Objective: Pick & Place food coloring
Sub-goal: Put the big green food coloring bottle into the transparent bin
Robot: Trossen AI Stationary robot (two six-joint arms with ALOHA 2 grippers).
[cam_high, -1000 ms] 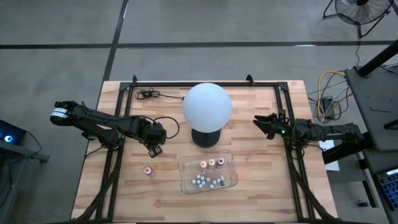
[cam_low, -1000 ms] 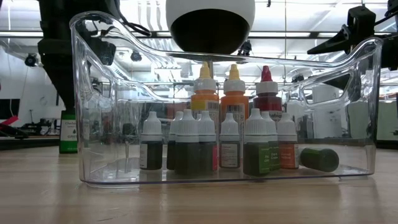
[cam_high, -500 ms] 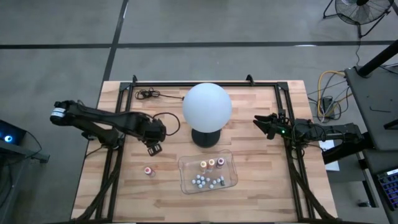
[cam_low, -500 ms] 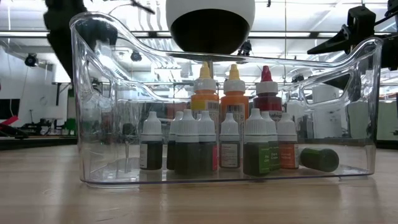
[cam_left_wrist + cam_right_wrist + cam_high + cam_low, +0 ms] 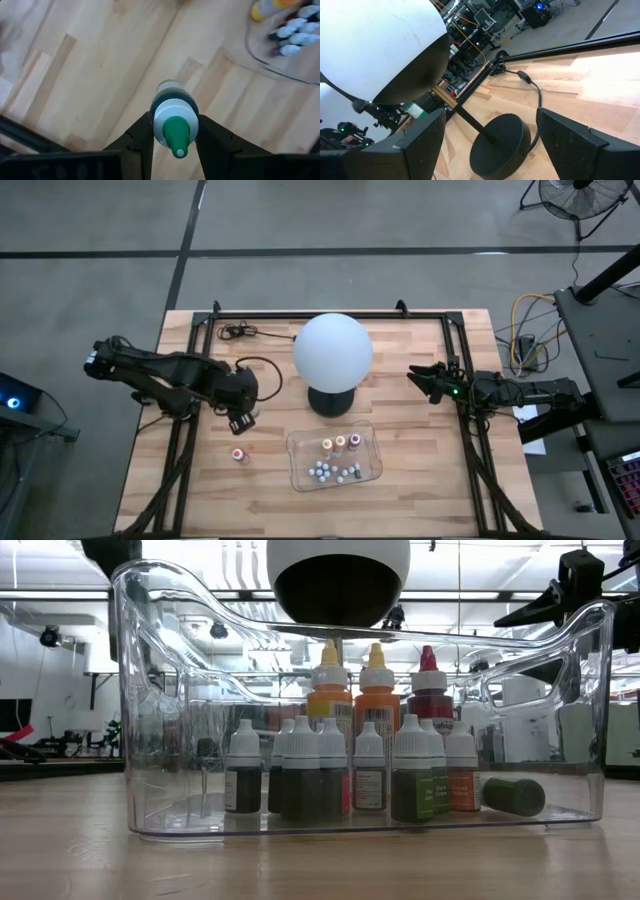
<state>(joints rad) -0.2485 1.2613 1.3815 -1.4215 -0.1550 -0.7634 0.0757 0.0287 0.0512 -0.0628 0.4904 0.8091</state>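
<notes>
Bottle (image 5: 174, 121) with a green tip, clamped between the fingers of the left gripper (image 5: 243, 412), held above the tabletop's left half.

Clear tray (image 5: 298, 474) sits near the front edge, middle, holding about a dozen food coloring bottles (image 5: 368, 778), one lying on its side. One more pink-capped bottle (image 5: 238, 454) stands alone on the wood, left of the tray. White globe lamp (image 5: 333, 350) stands at the tabletop's centre. Right gripper (image 5: 417, 380) waits near the right edge, fingers spread apart, holding nothing.
</notes>
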